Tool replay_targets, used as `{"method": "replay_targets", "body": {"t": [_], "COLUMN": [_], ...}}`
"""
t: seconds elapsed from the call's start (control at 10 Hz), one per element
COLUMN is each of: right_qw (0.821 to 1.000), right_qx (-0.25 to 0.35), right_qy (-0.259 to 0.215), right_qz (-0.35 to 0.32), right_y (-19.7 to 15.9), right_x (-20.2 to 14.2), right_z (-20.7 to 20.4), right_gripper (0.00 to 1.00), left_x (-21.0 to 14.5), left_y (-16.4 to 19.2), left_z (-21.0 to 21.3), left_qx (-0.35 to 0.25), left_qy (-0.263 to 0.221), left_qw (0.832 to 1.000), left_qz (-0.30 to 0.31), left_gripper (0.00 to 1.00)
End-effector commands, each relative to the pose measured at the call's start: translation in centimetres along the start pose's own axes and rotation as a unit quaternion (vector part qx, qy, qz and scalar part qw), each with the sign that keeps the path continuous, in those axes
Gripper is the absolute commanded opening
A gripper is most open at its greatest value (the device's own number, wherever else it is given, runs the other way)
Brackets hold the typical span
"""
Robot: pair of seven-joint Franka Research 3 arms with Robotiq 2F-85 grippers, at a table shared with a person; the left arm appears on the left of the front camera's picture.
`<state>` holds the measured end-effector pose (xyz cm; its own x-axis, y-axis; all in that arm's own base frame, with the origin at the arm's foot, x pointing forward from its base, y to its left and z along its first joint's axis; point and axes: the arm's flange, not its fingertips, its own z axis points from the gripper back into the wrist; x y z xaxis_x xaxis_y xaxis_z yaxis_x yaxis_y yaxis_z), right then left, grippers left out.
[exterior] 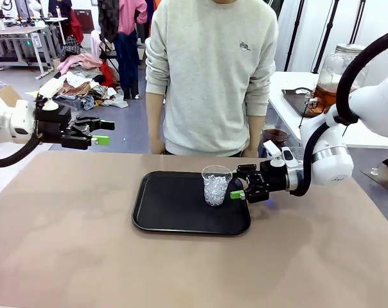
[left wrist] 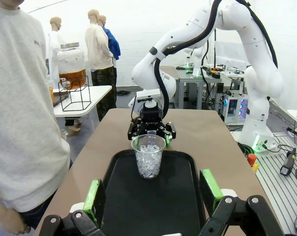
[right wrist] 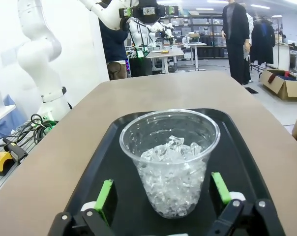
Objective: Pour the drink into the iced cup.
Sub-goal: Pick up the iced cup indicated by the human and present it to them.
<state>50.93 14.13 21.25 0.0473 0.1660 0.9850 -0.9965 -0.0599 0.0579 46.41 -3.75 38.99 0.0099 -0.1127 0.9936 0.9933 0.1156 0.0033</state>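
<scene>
Iced cup: a clear plastic cup (exterior: 216, 186) filled with ice is seen upright on the black tray (exterior: 168, 205), toward the tray's right side. No liquid is seen among the ice.
Drink: the amber liquid is kept in a large lidded glass jar (exterior: 332, 74) on a white side table (exterior: 281, 83) behind the robot's right arm, well apart from the cup. In the left wrist view the jar is raised on a wire stand (left wrist: 74, 98).
Right gripper: the right gripper (exterior: 240, 191) is held low over the tray's right edge, just beside the cup, with its jaws spread wide and nothing grasped. In its own wrist view the cup is framed between the green pads (right wrist: 105, 196), with a gap on each side. Whether the fingers are already alongside the cup wall or just short of it cannot be told for certain.
Left gripper: the left gripper (exterior: 94, 135) is raised above the far left of the table (exterior: 65, 244), aimed toward the cup, jaws parted and empty.
Person: a person (exterior: 210, 70) is seen standing at the far side, arms lowered, nothing held.
Done: the cup is iced and set out on the tray, and the approach to it is judged nearly made.
Left: the cup is not yet gripped, cup and jar are not yet brought together, and nothing is poured, so almost the whole task is judged outstanding.
</scene>
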Motion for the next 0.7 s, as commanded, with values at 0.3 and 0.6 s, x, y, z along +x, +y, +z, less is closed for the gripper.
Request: {"method": "replay_targets", "body": {"t": [0.3, 0.6], "right_qw": [1.0, 0.999], "right_qx": [0.022, 0.029], "right_qy": [0.014, 0.019], "right_qz": [-0.016, -0.022], "right_y": [-1.2, -1.2], "right_x": [0.1, -0.2], "right_z": [-1.6, -2.3], "right_gripper": [1.0, 1.0], "left_x": [0.2, 0.2], "left_y": [-0.1, -0.1], "left_z": [0.0, 0.0], "left_qx": [0.0, 0.0], "left_qy": [0.0, 0.0], "left_qw": [1.0, 1.0], "left_qz": [-0.002, -0.002], "left_gripper": [1.0, 1.0]}}
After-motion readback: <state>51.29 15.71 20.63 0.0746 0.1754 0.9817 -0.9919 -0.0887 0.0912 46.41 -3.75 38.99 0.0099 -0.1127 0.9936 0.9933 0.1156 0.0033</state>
